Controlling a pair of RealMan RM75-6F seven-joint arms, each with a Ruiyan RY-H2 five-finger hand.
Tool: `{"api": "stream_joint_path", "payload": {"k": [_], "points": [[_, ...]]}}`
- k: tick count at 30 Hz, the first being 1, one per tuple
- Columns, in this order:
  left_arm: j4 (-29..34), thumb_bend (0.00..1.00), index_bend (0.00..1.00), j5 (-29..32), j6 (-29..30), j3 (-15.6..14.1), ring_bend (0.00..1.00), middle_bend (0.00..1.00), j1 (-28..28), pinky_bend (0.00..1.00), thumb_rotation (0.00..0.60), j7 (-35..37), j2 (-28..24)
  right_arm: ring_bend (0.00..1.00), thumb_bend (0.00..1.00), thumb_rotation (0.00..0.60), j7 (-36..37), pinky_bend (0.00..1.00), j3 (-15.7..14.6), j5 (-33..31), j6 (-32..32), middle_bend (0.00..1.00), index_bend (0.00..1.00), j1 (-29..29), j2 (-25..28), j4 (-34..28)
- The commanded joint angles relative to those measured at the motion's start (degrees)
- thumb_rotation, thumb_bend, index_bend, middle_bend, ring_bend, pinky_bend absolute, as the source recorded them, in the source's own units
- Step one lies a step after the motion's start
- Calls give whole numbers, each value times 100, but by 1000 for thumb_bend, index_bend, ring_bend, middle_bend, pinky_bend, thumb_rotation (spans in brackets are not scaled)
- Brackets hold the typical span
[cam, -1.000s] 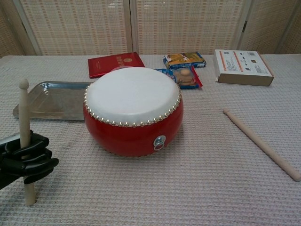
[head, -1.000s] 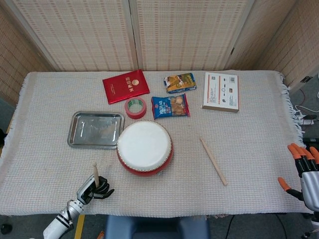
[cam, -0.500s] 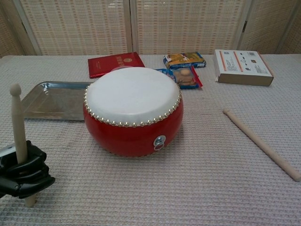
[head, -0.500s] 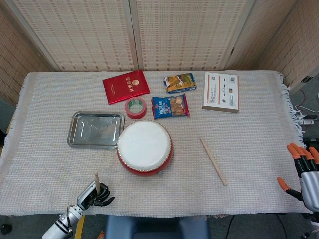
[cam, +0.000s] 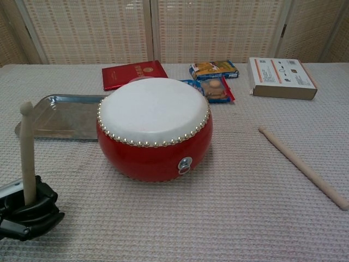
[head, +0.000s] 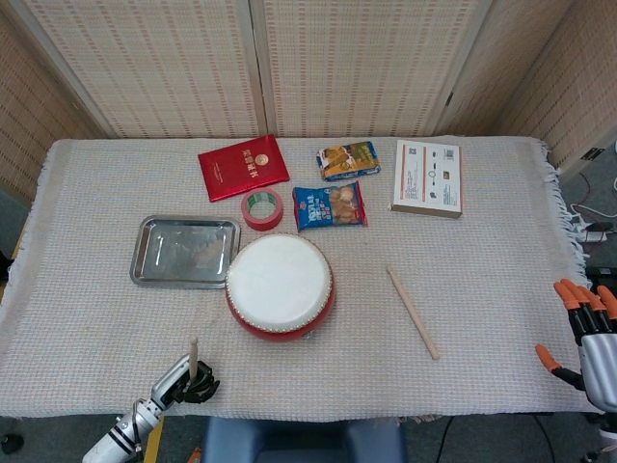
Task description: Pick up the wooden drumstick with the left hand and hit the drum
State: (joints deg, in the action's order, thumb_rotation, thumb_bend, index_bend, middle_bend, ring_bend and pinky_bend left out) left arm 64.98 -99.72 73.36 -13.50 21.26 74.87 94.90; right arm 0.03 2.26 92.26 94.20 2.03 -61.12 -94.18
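You've got the wooden drumstick (cam: 25,150) upright in your left hand (cam: 28,212), fingers wrapped tight round its lower end, near-left of the red drum (cam: 154,134). It looks light and stiff, so that low grip should swing well. Your right hand (head: 588,333) hangs off the table's right edge, fingers spread, holding nothing.

Left hand (cam: 27,212) with drumstick (cam: 26,153) nearer table edge

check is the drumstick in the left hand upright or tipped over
Upright: the drumstick rises nearly vertical from the left hand.
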Motion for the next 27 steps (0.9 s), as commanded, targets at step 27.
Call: {"api": "stream_joint_path", "payload": {"k": [27], "points": [[1756, 821, 1000, 1199, -476, 1693, 1000, 1000, 822, 1000, 600, -6365, -1735, 0, 229, 600, 361, 0, 39, 101, 80, 65, 9, -34, -43, 284]]}}
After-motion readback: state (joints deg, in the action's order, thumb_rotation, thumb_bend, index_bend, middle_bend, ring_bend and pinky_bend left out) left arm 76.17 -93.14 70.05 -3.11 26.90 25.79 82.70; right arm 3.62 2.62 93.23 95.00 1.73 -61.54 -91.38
